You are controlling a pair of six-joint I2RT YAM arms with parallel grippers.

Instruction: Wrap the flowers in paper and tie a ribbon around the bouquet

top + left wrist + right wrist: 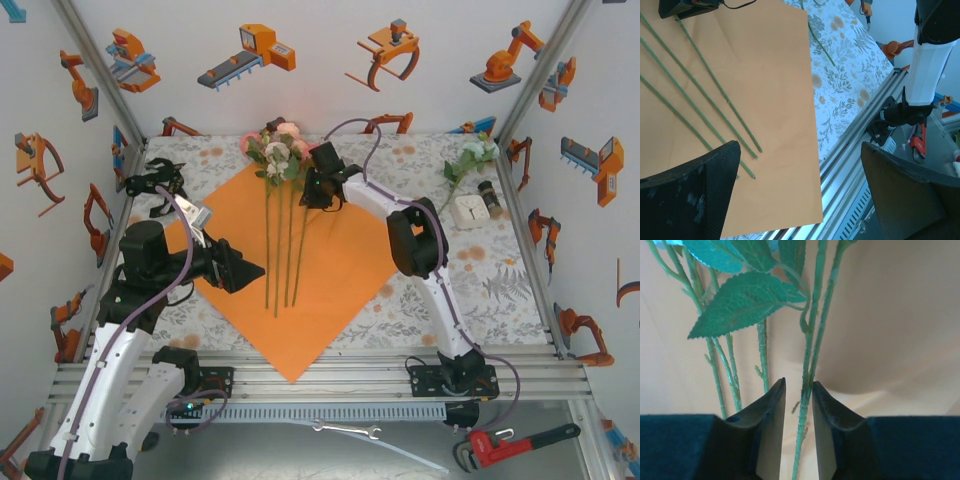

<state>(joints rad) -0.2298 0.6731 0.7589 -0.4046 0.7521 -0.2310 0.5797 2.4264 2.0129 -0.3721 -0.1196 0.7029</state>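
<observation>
The printed tablecloth is covered across the middle of the overhead view by the paper. It is laid flat as a diamond with one corner toward the bottom of the frame. The flowers are laid on it with the blooms at the upper corner. The stems run down the centre, close together and roughly parallel.

The left gripper is held over the left part of the sheet, and in its own wrist view the jaws are spread wide with nothing between them. The right gripper is placed just right of the blooms. In its wrist view the jaws stand a little apart with one stem between them. A sliver of gap shows on either side, so the stem is judged loose rather than pinched.

A dark tangle off the sheet at the upper left of the overhead view is probably the ribbon, though it is too small to be sure.

Nothing is folded or tied yet. The stem between the right jaws could be snagged by a finger when that gripper is drawn away, and the bunch would be skewed off the centre line. The thin sheet is weighted only by the flowers. It could be slid or creased when an edge is taken, and the stems could be rolled apart by the fold.
</observation>
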